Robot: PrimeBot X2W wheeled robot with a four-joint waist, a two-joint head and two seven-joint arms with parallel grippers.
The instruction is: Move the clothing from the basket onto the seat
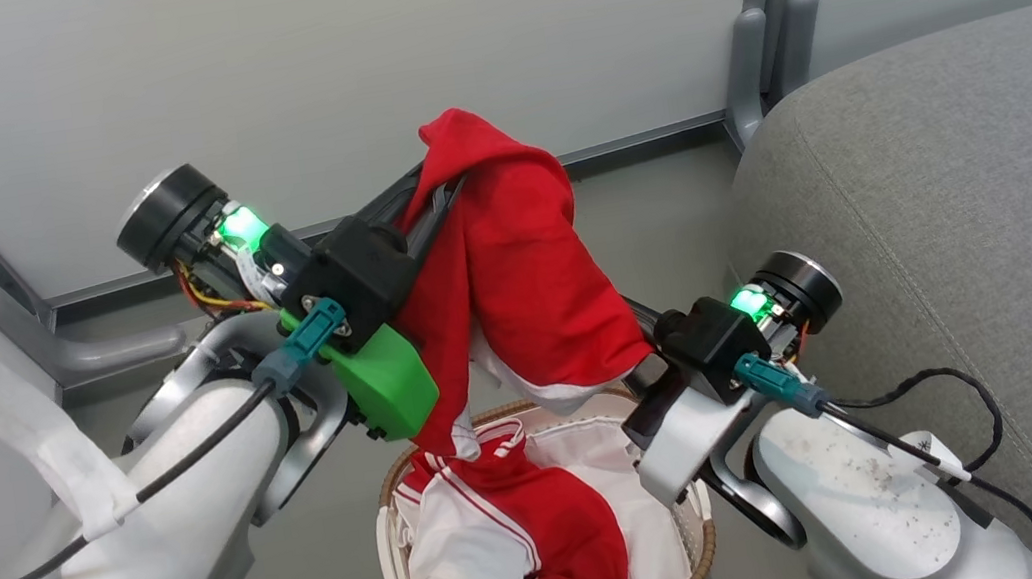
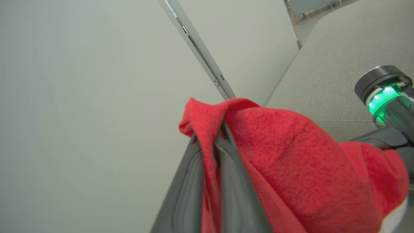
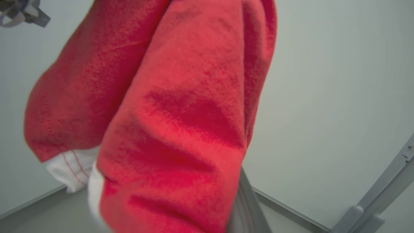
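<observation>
**Red garment held up over the basket, beside the seat**

You're facing pale wall panels (image 1: 344,71) joined by grey metal posts (image 1: 773,1), with a grey floor (image 1: 656,209) below. The grey upholstered seat (image 1: 970,216) is on your right.

Your left gripper (image 2: 212,142) is raised, its fingers (image 2: 233,181) pinched together on a fold of the red garment (image 1: 513,270). The garment hangs from them in the air above the basket (image 1: 707,550), its white trim lowest.

Your right gripper (image 1: 647,322) reaches in under the hanging cloth, which is draped over its fingers. They are nearly closed.

The basket sits on the floor between your arms. It holds more red-and-white clothing (image 1: 551,537), bunched over a white liner cloth (image 1: 599,449).
</observation>
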